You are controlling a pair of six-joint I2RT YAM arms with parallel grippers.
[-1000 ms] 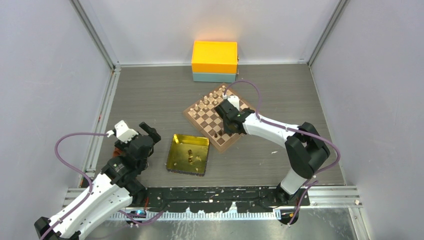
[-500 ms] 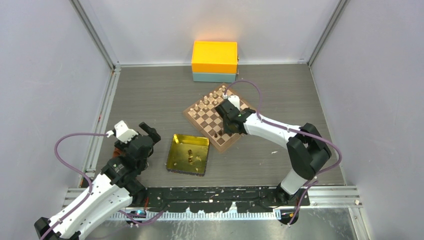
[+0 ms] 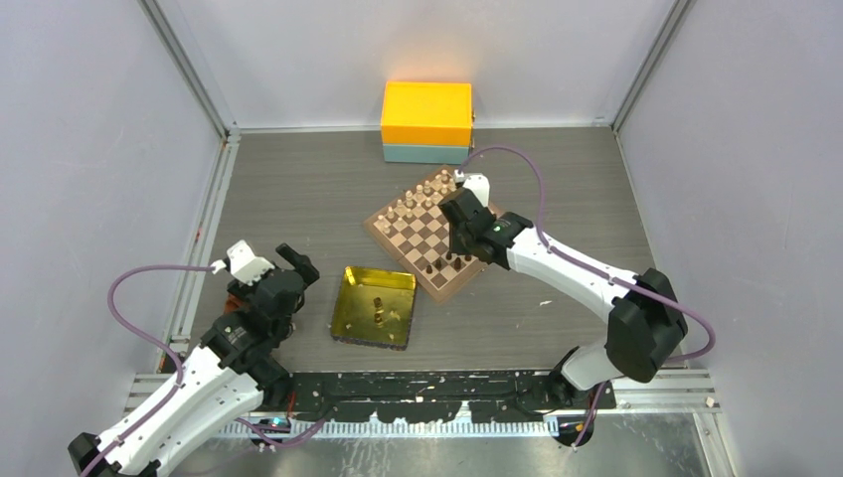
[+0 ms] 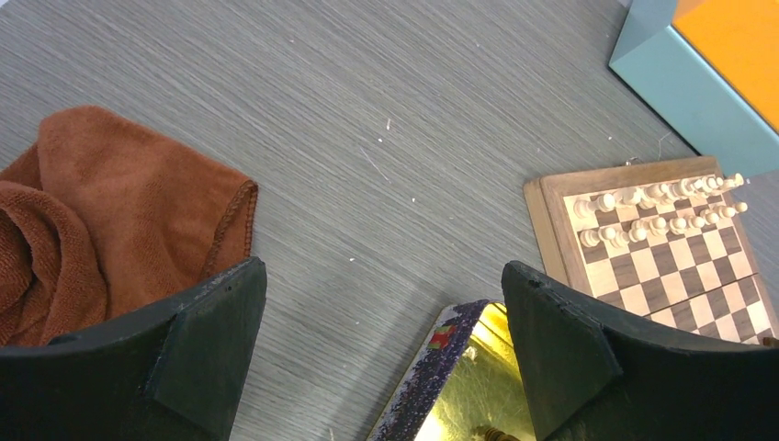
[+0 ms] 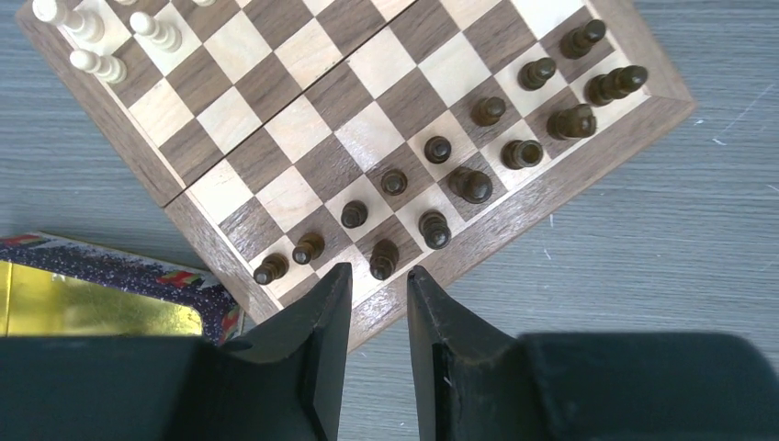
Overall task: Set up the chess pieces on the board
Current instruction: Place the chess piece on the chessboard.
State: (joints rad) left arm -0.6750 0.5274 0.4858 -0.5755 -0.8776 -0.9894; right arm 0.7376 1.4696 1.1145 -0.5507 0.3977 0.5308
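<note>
I'll raise the right gripper [image 5: 378, 274], slightly parted and empty, straight off the board [image 5: 303, 124] to spare the seated chess pieces [image 5: 473, 184]; the left gripper [image 4: 381, 276] gapes wide, holding nothing.

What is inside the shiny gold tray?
Two small dark chess pieces sit near the middle of the tray; their kind is too small to tell. From the left wrist, the left jaws cover most of it.
</note>
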